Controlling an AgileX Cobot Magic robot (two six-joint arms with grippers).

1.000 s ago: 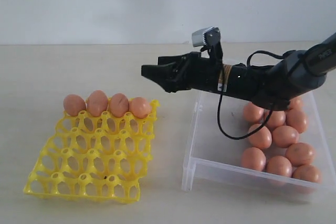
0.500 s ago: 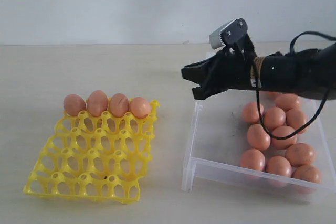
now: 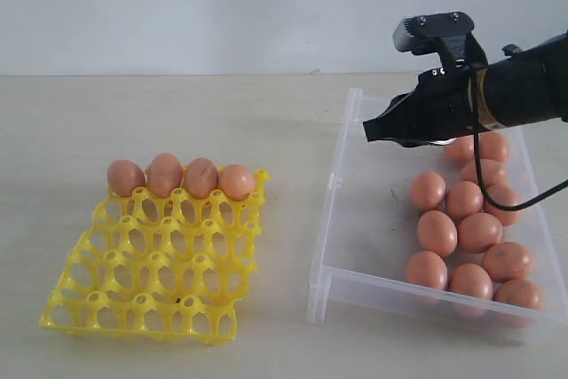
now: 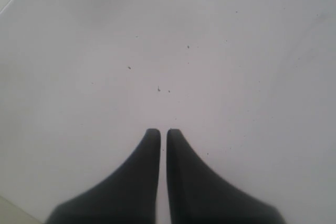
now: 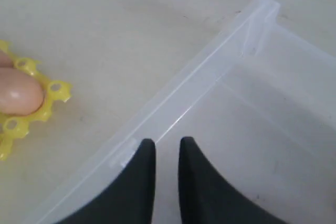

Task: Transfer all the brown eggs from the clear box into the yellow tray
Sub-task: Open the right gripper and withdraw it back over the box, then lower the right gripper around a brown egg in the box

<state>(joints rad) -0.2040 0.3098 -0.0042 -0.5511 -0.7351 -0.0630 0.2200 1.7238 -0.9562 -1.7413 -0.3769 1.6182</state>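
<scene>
Several brown eggs (image 3: pixel 437 232) lie in the right half of the clear box (image 3: pixel 330 219). Several more (image 3: pixel 164 175) fill the back row of the yellow tray (image 3: pixel 142 290), which sits to the left of the box. My right gripper (image 3: pixel 368 133) hovers above the box's far left part and points left. In the right wrist view its jaws (image 5: pixel 164 141) stand a narrow gap apart with nothing between them, over the box wall (image 5: pixel 210 77), and one egg (image 5: pixel 18 92) shows in a tray corner (image 5: pixel 50 95). The left gripper (image 4: pixel 159 130) is shut and empty over a plain pale surface.
The box and tray rest on a pale tabletop (image 3: pixel 177 113) with a white wall behind. A black cable (image 3: pixel 524 197) hangs from the right arm over the eggs in the box.
The right arm has drawn back to the right, from beside the tray's side to over the box. Its jaws closed and now show a small gap. No egg has moved.
</scene>
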